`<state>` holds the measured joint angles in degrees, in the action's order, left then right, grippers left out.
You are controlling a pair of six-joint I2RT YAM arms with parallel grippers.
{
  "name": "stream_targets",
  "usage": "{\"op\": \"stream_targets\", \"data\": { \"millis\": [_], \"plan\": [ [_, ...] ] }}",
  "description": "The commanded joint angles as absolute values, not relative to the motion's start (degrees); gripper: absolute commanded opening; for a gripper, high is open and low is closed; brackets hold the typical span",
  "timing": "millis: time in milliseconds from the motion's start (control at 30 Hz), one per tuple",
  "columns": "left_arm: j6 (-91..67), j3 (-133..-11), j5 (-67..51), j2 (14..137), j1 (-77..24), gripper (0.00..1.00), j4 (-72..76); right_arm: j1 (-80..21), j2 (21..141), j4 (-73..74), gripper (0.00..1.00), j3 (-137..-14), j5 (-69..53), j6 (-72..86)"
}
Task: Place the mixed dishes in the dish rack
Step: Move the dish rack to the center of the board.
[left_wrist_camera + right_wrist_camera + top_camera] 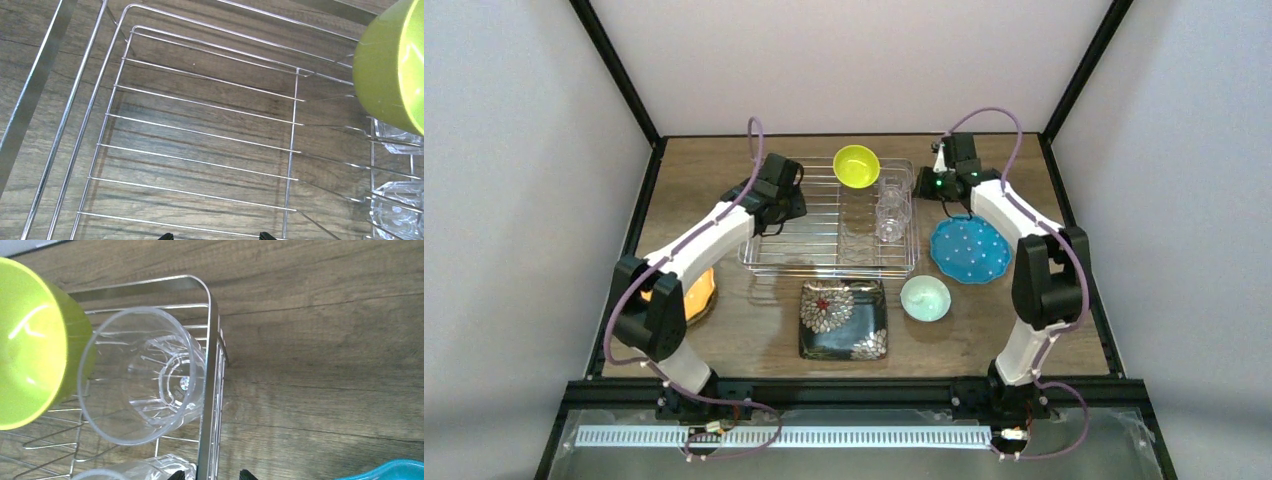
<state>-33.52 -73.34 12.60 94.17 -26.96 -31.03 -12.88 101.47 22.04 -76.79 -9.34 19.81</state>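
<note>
Dish rack (pixel 824 232) on wooden table (pixel 754 332)

I find the orange plate (pixel 701 291) mostly hidden under my left arm (pixel 707 238), blue plate (pixel 395 470) cut by my right wrist view's corner, both jaws barely in frame.

soft even light, faint shadows, white glare streaks on the yellow-green bowl (pixel 35 345).

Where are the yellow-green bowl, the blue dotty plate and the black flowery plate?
Small yellow-green bowl (pixel 856 166), top view, on its inside bottom.
Round blue white-dotted plate (pixel 970 252), top view, on its middle.
Black square floral plate (pixel 843 320), top view, on its dark middle.
</note>
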Motion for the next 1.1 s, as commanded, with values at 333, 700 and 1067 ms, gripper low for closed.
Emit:
{"op": "stream_targets", "data": {
  "millis": [333, 700, 1067],
  "plan": [
    [-35.2, -71.9, 13.4, 88.9, -28.2, 1.0, -33.4, -12.9, 108.8, 23.1, 0.49, -78.8, -10.5, 19.8],
    [-36.6, -67.3, 13.9, 84.3, -29.6, 1.0, -35.5, -13.0, 111.8, 26.2, 0.12, -82.2, -8.1, 19.6],
    [-42.2, -64.7, 16.2, 74.9, -32.8, 1.0, -39.3, -12.9, 113.4, 28.3, 0.01, -84.7, -8.6, 20.1]
  ]
}}
